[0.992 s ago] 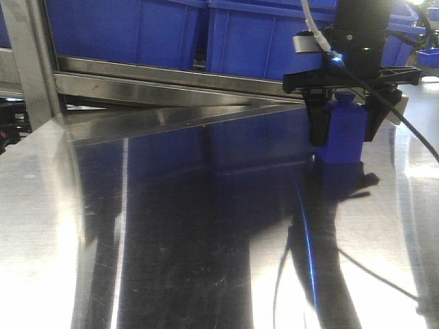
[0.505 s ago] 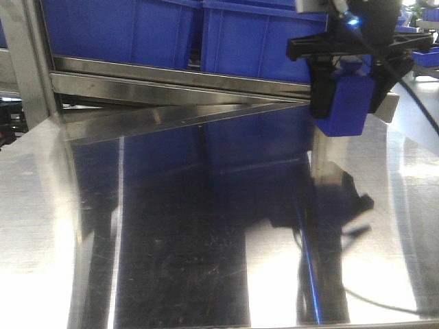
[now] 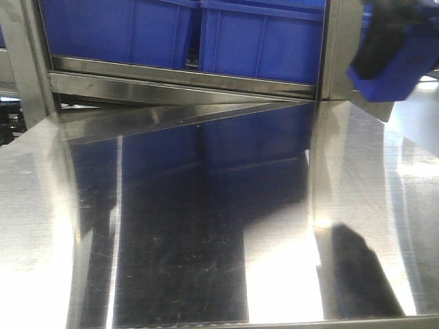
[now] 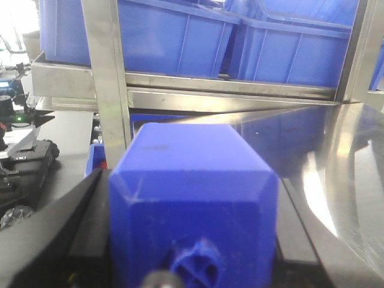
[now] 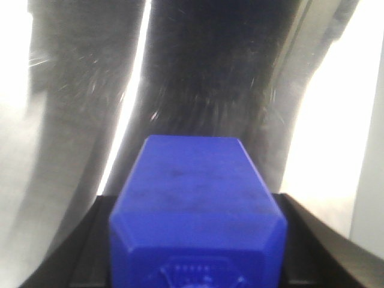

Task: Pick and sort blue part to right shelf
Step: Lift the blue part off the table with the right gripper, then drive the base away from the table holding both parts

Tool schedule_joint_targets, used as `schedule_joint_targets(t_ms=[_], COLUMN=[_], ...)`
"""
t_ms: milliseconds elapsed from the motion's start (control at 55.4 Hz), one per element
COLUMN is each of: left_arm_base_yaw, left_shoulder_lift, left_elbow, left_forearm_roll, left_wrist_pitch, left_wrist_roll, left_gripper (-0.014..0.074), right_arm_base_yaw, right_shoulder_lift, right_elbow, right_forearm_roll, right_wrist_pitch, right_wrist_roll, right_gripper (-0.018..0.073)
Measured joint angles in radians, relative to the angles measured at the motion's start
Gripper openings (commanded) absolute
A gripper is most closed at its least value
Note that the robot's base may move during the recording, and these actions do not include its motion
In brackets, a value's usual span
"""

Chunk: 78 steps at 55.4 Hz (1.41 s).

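Grips the blue part (image 5: 195, 210) squarely between the black fingers of the right gripper (image 5: 195, 198), jaws pressed on both flat sides, probably to keep the block from twisting in carriage; hangs clear above the steel table (image 5: 72, 120), touching nothing below; shows in the front view, by judgement the same blue part (image 3: 391, 65), as a blurred, tilted block at the upper right, just beside an upright post and about level with the front rail of the right shelf (image 3: 185, 77); so judged raised but not yet put down; likewise clamps a second blue part (image 4: 192, 204) in the left gripper (image 4: 192, 180), pointed at the rack, perhaps awaiting its turn; faces two large blue crates (image 3: 260, 41) side by side on the shelf above the rail, open-topped as far as the left wrist view shows; cannot tell what lies in them, the walls hiding the insides; calls next, by judgement, for clearing a crate's rim before letting go; risks striking rail or post otherwise.
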Motion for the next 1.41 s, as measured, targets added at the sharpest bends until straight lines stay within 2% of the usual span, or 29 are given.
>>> schedule_joint_targets(t_ms=[307, 541, 613, 902, 1407], left_arm_base_yaw=[0.000, 0.000, 0.000, 0.000, 0.000], left_shoulder_lift=[0.000, 0.000, 0.000, 0.000, 0.000], left_elbow=[0.000, 0.000, 0.000, 0.000, 0.000], left_forearm_roll=[0.050, 0.052, 0.052, 0.053, 0.053], left_wrist_pitch=[-0.008, -0.009, -0.011, -0.013, -0.013], left_wrist_roll=[0.000, 0.000, 0.000, 0.000, 0.000], left_gripper=[0.0300, 0.0300, 0.0300, 0.0300, 0.0300], right_arm_base_yaw=[0.000, 0.000, 0.000, 0.000, 0.000], right_shoulder_lift=[-0.602, -1.098, -1.192, -1.215, -1.215], right_elbow=[0.428, 0.578, 0.592, 0.597, 0.599], right_forearm_roll=[-0.056, -0.097, -0.106, -0.138, -0.138], right_wrist_pitch=[-0.140, -0.136, -0.127, -0.134, -0.136], right_wrist_roll=[-0.004, -0.004, -0.004, -0.004, -0.004], right_gripper=[0.0158, 0.0158, 0.0158, 0.0158, 0.0158])
